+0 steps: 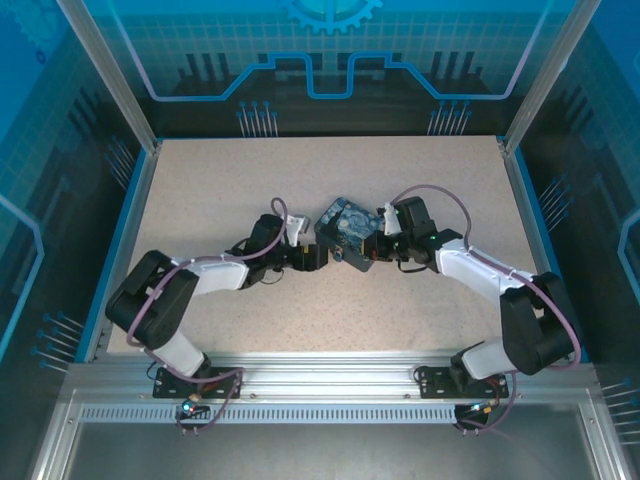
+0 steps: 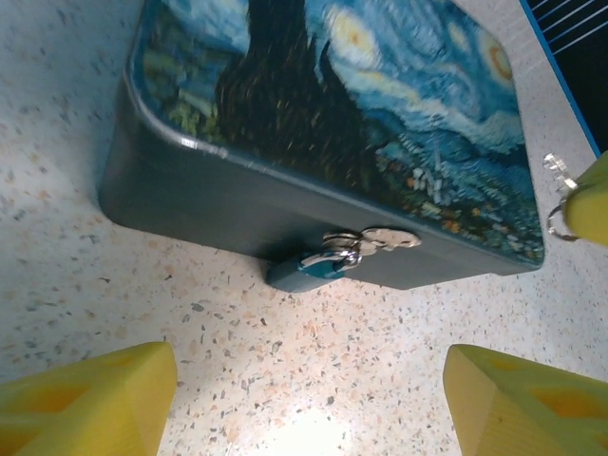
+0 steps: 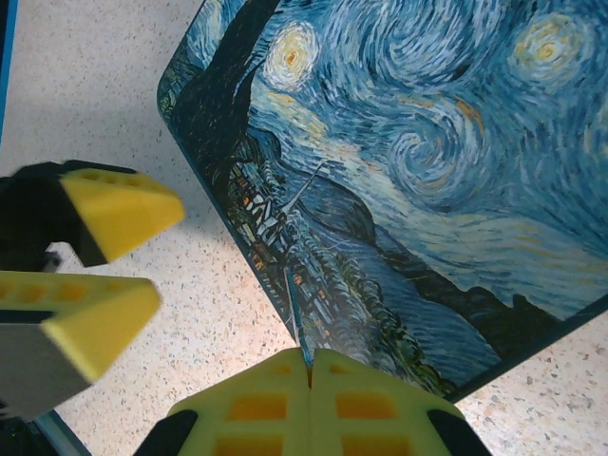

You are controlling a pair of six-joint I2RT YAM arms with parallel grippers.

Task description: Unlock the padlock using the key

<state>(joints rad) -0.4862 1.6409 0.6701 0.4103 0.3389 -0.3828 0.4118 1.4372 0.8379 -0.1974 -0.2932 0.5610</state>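
Hanging off the tin [image 2: 237,195] at its front latch [image 2: 378,237], the padlock [image 2: 313,268] is seen lying against the table [image 1: 230,170], facing the left gripper [image 2: 309,369], spread wide with nothing held. The key [image 2: 559,173] is pinched in the closed right gripper [image 3: 309,369] at the tin's corner.

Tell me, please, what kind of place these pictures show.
Probably a robot test cell in a laboratory: a speckled table walled by blue see-through panels on an aluminium frame, with a left arm and a right arm bolted at its near edge.
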